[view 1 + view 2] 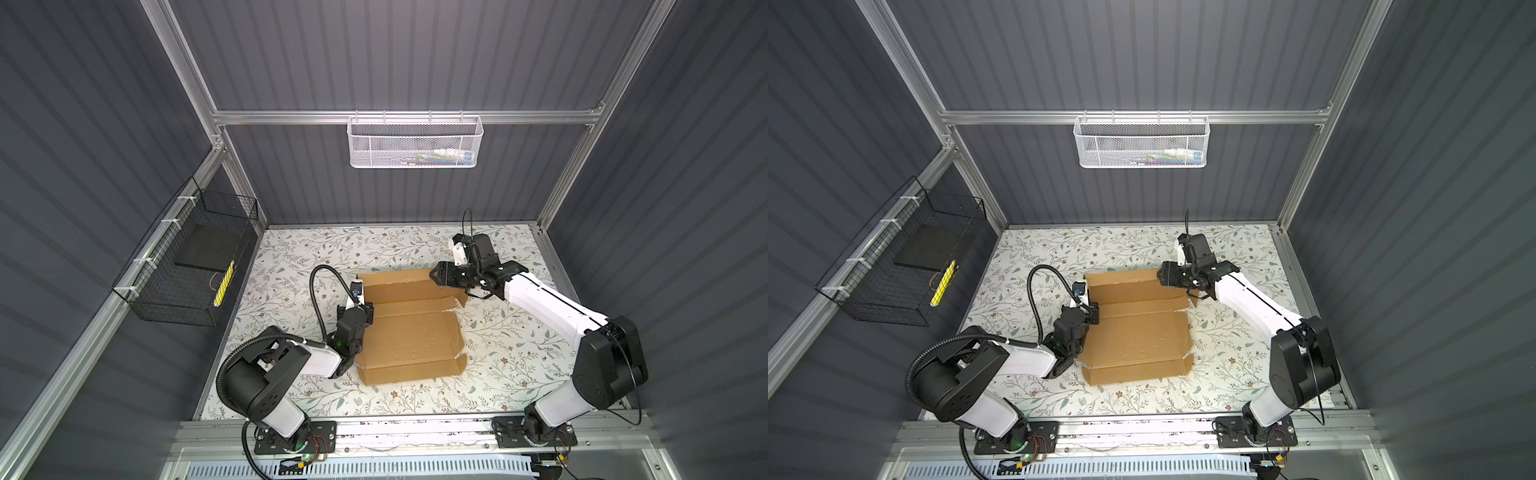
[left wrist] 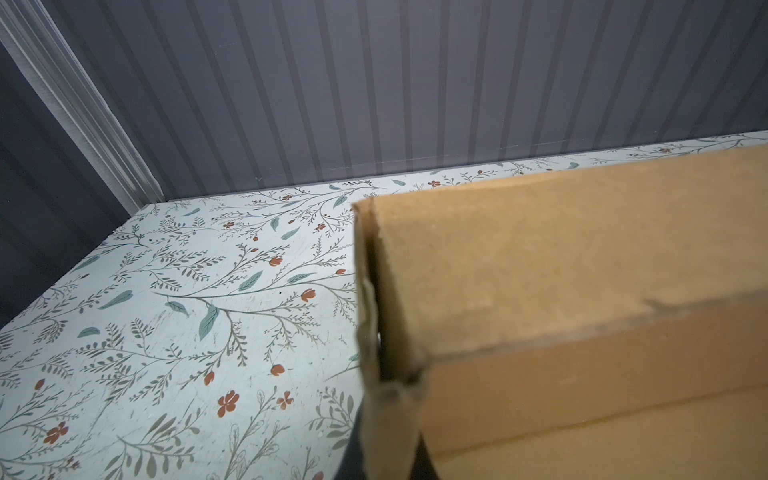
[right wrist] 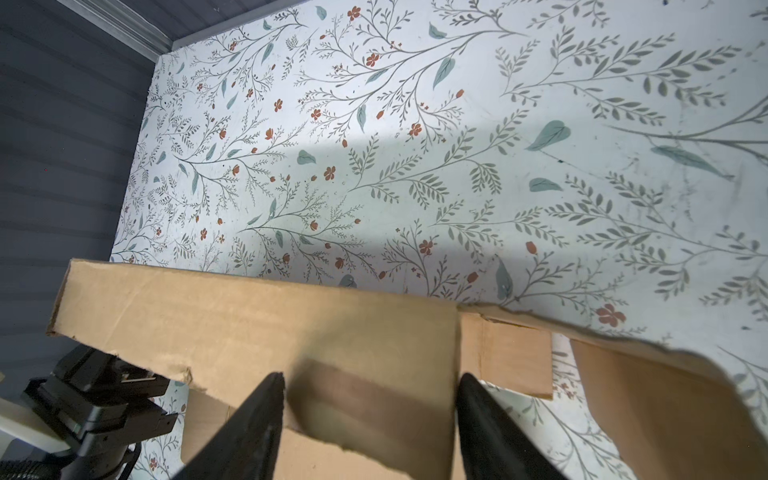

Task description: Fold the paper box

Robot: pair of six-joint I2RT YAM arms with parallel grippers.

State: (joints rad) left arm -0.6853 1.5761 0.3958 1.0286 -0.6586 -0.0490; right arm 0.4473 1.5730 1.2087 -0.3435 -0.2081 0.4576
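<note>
The paper box is brown cardboard lying partly folded mid-table, with its far panel tilted up. My left gripper sits at the box's left side. In the left wrist view it is shut on the upright edge of the side wall. My right gripper is at the far right corner of the box. In the right wrist view its jaws stand open, with the raised panel between the black fingers.
A white mesh basket hangs on the back wall and a black wire basket on the left wall. The floral table is closed in by dark ribbed walls. A loose side flap sticks out right of the panel.
</note>
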